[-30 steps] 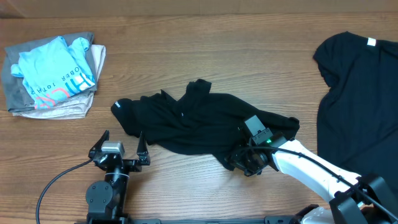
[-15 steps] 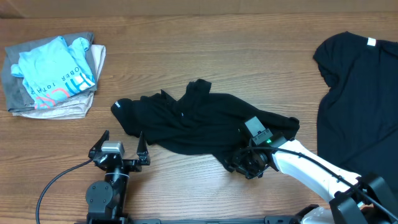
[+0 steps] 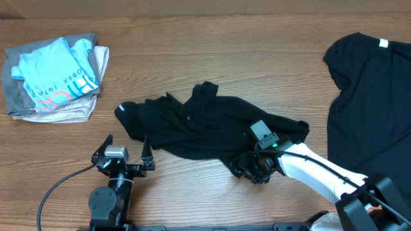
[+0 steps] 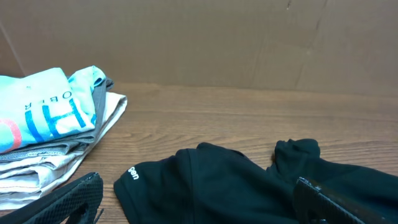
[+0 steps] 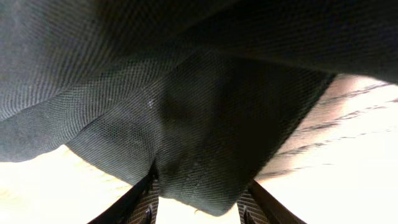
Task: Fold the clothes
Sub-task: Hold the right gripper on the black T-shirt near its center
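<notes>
A crumpled black T-shirt (image 3: pixel 192 125) lies in the middle of the table; in the left wrist view the same shirt (image 4: pixel 236 180) shows a small white print on its sleeve. A second black T-shirt (image 3: pixel 369 109) lies spread flat at the right edge. My left gripper (image 3: pixel 125 149) stands open just in front of the crumpled shirt's left sleeve, and nothing sits between the fingers of the left gripper (image 4: pixel 199 196). My right gripper (image 3: pixel 253 168) is at the shirt's near right hem. Its fingers are parted, and a fold of the black fabric (image 5: pixel 199 124) hangs between them at the right gripper (image 5: pixel 199 202).
A stack of folded light blue and grey clothes (image 3: pixel 54 80) sits at the far left, also seen as the stack (image 4: pixel 43 130) in the left wrist view. A black cable (image 3: pixel 58 189) curves beside the left arm. A cardboard wall (image 4: pixel 217 37) backs the table.
The right gripper's jaws have spread wider around the fabric fold, and it has barely moved. The left arm and both shirts have not moved.
</notes>
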